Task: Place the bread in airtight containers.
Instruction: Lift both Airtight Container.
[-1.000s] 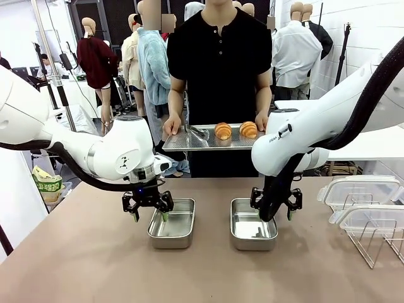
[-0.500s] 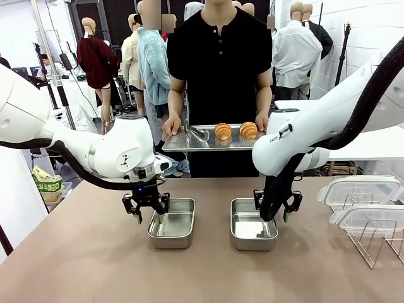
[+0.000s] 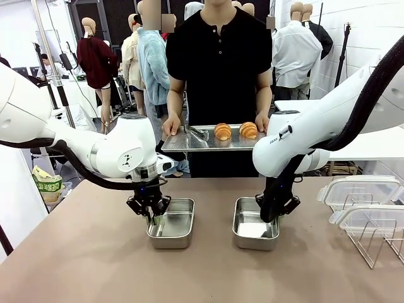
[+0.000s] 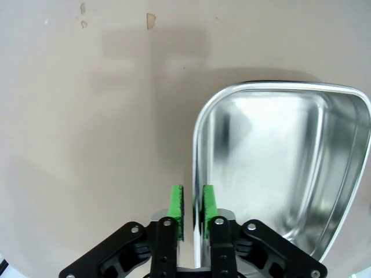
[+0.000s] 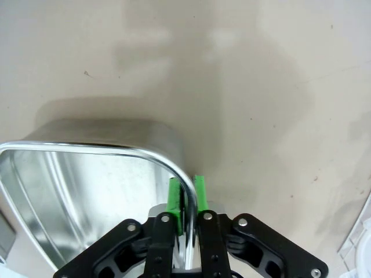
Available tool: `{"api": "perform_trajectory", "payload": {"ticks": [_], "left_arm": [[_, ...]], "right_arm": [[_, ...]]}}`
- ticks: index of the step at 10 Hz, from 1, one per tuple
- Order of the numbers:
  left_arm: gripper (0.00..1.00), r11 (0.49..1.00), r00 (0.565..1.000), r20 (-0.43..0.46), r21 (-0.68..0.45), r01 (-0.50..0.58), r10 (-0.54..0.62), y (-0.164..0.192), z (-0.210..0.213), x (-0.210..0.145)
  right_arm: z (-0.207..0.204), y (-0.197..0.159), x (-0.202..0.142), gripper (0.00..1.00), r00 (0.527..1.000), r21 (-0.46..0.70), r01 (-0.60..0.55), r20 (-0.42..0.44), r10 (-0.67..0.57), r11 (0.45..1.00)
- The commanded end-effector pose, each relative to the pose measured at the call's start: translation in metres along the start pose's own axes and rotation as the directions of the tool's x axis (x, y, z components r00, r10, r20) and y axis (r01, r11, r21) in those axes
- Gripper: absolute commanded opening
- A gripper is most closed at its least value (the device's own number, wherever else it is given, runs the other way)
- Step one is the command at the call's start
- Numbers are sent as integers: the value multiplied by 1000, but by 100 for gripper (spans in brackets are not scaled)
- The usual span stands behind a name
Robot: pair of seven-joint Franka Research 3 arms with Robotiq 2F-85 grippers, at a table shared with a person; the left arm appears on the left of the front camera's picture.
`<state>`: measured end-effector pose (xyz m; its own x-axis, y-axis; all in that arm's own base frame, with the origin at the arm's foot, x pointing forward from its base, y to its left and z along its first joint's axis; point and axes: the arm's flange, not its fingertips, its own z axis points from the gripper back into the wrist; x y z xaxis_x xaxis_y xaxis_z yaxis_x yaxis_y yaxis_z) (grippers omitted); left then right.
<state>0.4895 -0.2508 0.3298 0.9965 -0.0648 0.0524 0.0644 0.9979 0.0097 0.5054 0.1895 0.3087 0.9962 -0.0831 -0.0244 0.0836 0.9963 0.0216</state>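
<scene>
The two croissants (image 3: pixel 223 130) lie on the tray (image 3: pixel 180 142) which the person holds; a second ago our jaws stood apart, now the left gripper (image 4: pixel 192 211) is closing on the rim of the left tub (image 4: pixel 272 162), and the right gripper (image 5: pixel 186 200) on the rim of the right tub (image 5: pixel 87 185). We judge both tubs almost steadied for loading.

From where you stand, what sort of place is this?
Probably a robot lab, not a kitchen: at a table, the left gripper is closing on the left tub, the right gripper on the right tub, while a person holds a tray of croissants.
</scene>
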Motion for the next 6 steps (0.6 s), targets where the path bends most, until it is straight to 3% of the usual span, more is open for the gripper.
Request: {"api": "perform_trajectory", "payload": {"ticks": [1,6], "left_arm": [[0,999,999,25,21,-27,27,-1,-2,3],[0,999,999,18,11,-46,46,3,13,-7]], "right_arm": [[-7,1,4,0,1000,-8,13,6,-13,1000],[0,0,-1,0,1000,1,18,7,-18,1000]]}}
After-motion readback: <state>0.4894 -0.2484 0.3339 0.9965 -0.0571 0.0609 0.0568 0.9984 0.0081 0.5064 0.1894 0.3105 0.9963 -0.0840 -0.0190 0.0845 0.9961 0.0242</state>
